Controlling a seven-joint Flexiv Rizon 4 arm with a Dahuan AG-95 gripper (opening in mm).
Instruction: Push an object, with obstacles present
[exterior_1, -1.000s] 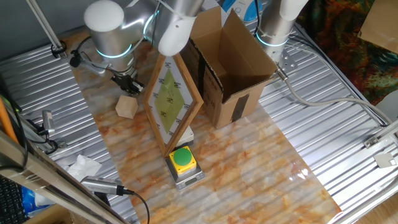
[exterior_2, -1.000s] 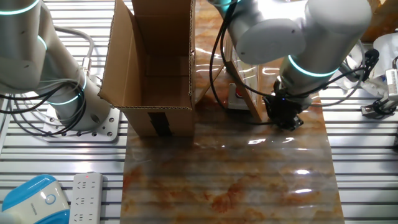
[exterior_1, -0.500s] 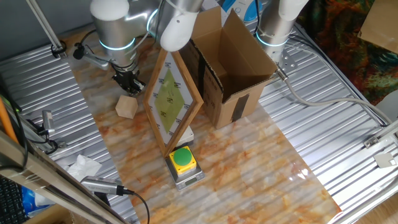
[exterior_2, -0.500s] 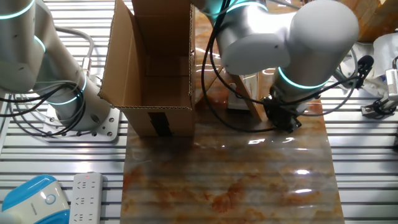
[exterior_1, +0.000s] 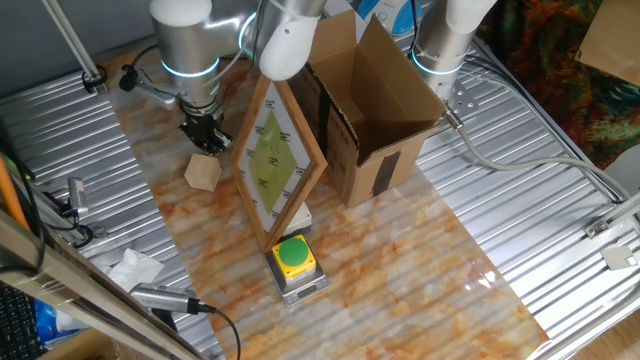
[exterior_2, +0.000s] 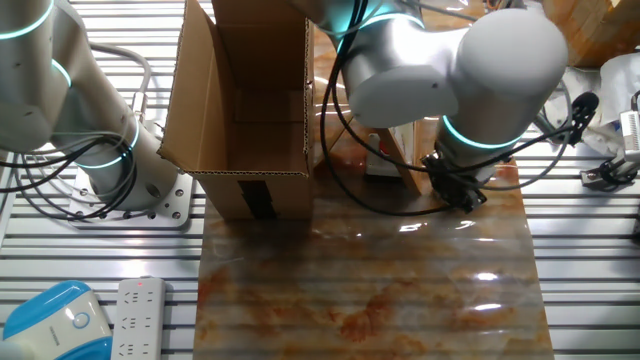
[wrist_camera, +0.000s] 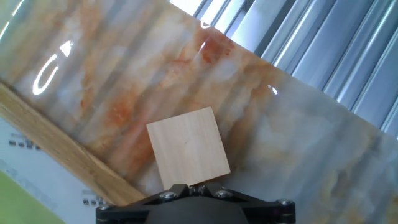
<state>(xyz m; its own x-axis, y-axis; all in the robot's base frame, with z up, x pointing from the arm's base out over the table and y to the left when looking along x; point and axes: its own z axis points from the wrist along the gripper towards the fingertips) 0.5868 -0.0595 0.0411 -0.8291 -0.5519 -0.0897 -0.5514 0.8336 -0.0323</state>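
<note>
One fixed view: cube (exterior_1: 202, 173) on marbled table (exterior_1: 400, 270), near its far-left part, just left of the framed board (exterior_1: 276, 165). Gripper (exterior_1: 207, 139) low over the table, right behind the cube, at or very near its rear face; contact not resolvable here. Fingers close together, apparently clenched, nothing between them. Board upright on edge, yellow-green diamond facing the camera. Button (exterior_1: 294, 257) on grey base just in front of the board's lower corner. Open box (exterior_1: 370, 110) with black tape to the right of the board, near it.

Other fixed view: gripper (exterior_2: 462, 192) down at table (exterior_2: 360, 290) level beside the board's wooden edge (exterior_2: 405, 172). Cube hidden behind the arm. Box (exterior_2: 248, 110) left of the board, opening upward, tape strip on its near face. Button not visible.

Hand view: cube (wrist_camera: 188, 148) centred, just ahead of the gripper body at the bottom edge, its near side meeting the dark housing. Fingertips not visible; jaw state not readable from this view. Board frame (wrist_camera: 62, 149) running diagonally at lower left, near the cube but apart from it. Table (wrist_camera: 298, 143) surface around the cube.
</note>
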